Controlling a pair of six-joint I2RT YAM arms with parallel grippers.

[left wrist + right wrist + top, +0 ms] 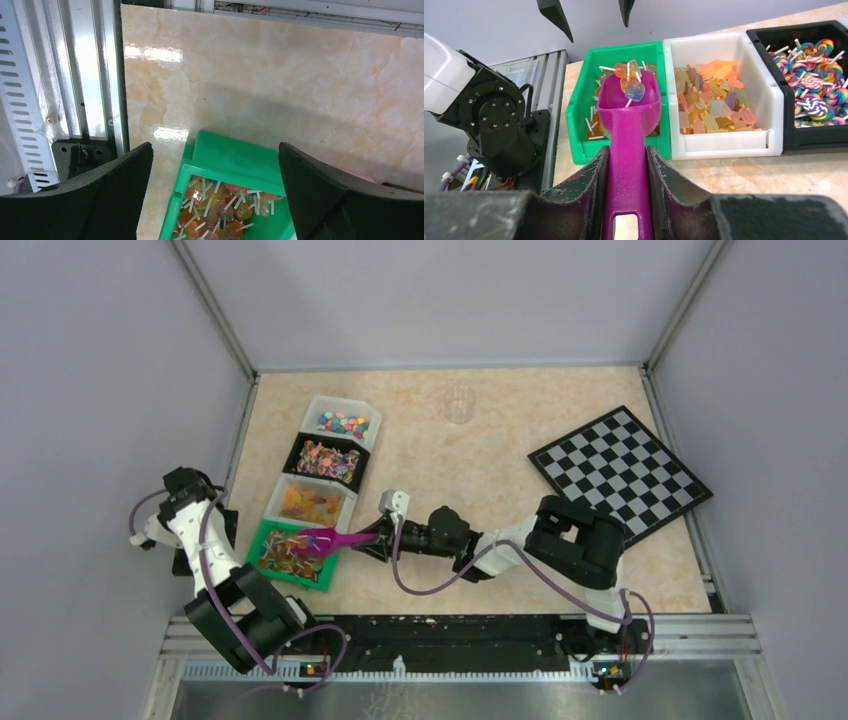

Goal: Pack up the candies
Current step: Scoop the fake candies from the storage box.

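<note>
The candies fill four bins in a row. My right gripper (628, 152) is shut on the handle of a magenta scoop (629, 107), seen too in the top view (335, 540). The scoop's bowl hangs over the green bin (576, 107) and carries a few small stick candies (630, 82). More stick candies (225, 210) lie in that green bin (235, 157). My left gripper (214, 150) is open and holds nothing. It hangs above the bin's left end, and its fingertips (556, 15) show at the top of the right wrist view.
Beyond the green bin (290, 580) stand a white bin of orange candies (312, 505), a black bin of swirl lollipops (328, 460) and a white bin of tiny multicoloured pieces (343, 424). A clear cup (459, 403) stands at the back. A chessboard (620, 472) lies at the right.
</note>
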